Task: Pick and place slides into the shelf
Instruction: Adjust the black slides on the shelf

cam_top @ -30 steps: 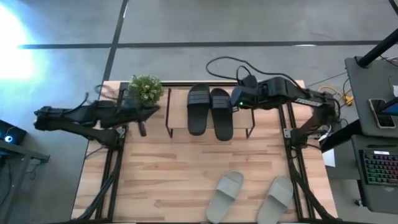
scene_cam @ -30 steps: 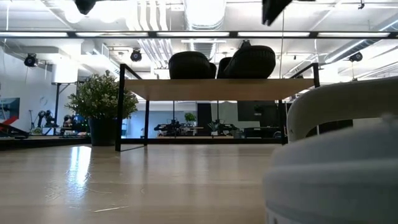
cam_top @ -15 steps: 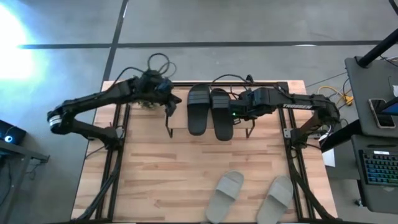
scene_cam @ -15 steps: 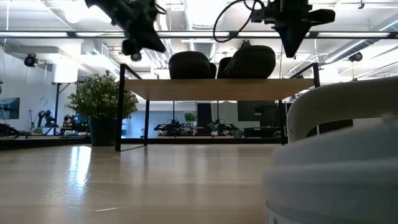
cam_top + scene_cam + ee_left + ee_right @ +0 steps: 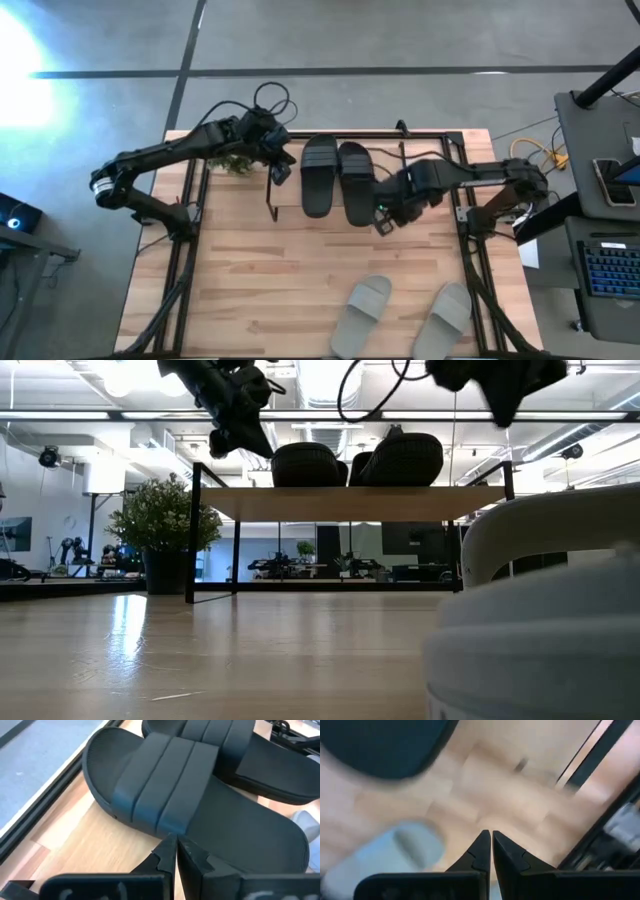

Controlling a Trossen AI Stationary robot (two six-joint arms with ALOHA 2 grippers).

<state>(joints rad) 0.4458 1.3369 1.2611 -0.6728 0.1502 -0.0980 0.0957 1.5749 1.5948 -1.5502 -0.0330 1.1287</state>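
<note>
High view is showing the black pair of slides (image 5: 338,180) lying side by side on the shelf (image 5: 290,180) at the far side of the tabletop (image 5: 270,280), long axes running far to near. The pale grey-green pair (image 5: 405,310) is resting at the near edge, well apart from the shelf, each slide lying roughly far to near with a slight tilt. The right gripper (image 5: 382,222) is hanging just beside the near right corner of the shelf, its fingers pinched together on nothing, and the pale pair is lying toward the near edge from it. The left gripper (image 5: 281,168) is hovering at the shelf's left end beside the black slides, likewise closed and empty. Judging by position, the right arm is the nearer one to the remaining slides.
</note>
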